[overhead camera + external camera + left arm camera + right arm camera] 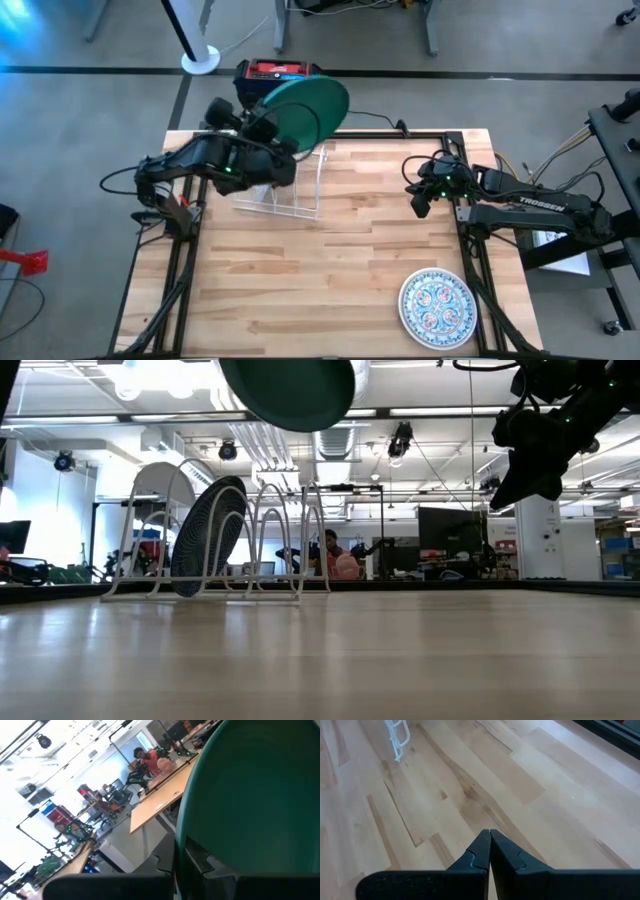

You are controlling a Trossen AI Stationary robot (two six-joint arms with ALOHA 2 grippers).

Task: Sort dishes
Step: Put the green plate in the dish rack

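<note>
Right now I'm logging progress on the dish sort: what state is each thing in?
Green plate: held in the air above the rack, tilted.
Left pincer: shut on the green plate.
Dark plate: standing in the rack.
Rack: upright on the table.
Floral plate: flat on the table.
Right pincer: shut, empty.

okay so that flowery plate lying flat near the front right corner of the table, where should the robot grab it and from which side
Judging by its pose, the raised rim is the part to grip. The floral plate lies flat on the table, so only its edge offers a lip. Come from the right gripper side, low and slanted, one finger under the rim, one above. The left gripper is busy holding the green plate.
</note>
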